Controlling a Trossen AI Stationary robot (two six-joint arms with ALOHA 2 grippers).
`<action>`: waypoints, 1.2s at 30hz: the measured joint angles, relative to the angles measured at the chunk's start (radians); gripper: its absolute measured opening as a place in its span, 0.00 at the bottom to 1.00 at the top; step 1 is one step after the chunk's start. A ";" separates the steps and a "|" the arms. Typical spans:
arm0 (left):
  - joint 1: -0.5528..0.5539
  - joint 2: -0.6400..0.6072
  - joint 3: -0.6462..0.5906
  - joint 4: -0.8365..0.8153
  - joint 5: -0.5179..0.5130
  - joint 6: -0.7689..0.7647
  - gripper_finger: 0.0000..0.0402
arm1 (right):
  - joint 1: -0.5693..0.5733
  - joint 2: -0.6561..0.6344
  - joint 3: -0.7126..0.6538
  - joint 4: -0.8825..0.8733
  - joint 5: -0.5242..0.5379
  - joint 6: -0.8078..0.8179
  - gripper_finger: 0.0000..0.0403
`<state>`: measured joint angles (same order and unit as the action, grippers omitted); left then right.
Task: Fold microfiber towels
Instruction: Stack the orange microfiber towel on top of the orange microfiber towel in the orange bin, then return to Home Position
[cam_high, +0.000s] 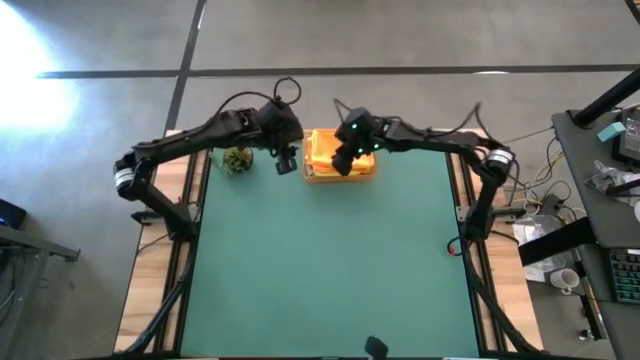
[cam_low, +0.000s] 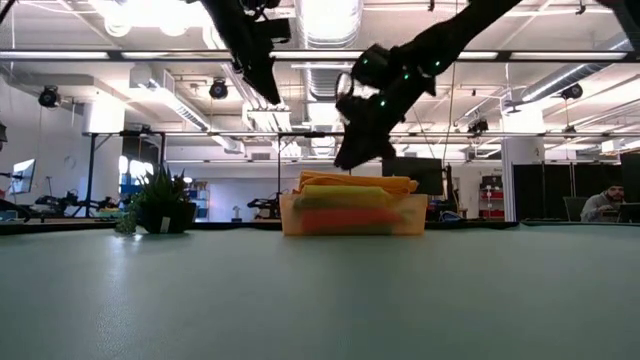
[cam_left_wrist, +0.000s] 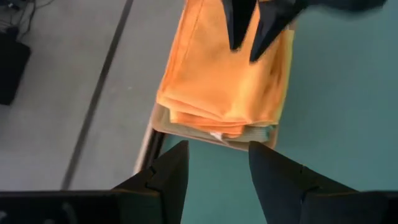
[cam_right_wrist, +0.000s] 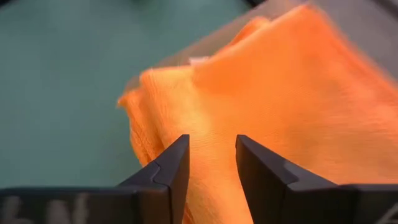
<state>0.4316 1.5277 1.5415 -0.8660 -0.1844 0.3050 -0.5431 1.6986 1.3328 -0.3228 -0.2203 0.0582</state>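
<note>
A stack of folded microfiber towels (cam_low: 352, 195) lies in a shallow tray (cam_high: 340, 178) at the far middle of the green mat, with an orange towel (cam_left_wrist: 230, 81) on top and yellow and red-orange layers under it. My right gripper (cam_right_wrist: 212, 168) hovers open just above the orange towel, its fingers slanting down and nothing between them; it shows as well in the low view (cam_low: 348, 158). My left gripper (cam_left_wrist: 217, 155) is open and empty, raised above the mat to the left of the tray (cam_high: 287, 163).
A small potted plant (cam_high: 236, 160) stands on the mat's far left, beside the left arm. The bare green mat (cam_high: 330, 270) stretches from the tray to the near edge. A person (cam_low: 605, 205) sits far off in the room behind.
</note>
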 joint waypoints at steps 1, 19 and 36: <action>0.000 -0.016 -0.031 0.024 0.005 -0.013 0.38 | 0.008 0.018 0.001 0.008 0.000 0.005 0.30; -0.003 -0.303 -0.426 0.189 0.021 -0.230 0.38 | 0.042 0.013 0.001 0.014 0.011 0.016 0.20; -0.097 -0.733 -1.006 0.740 0.137 -0.488 0.20 | 0.096 -0.269 -0.001 0.014 0.011 -0.060 0.17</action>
<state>0.3345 0.7943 0.5360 -0.1257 -0.0479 -0.1833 -0.4469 1.4293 1.3316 -0.3092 -0.2097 -0.0015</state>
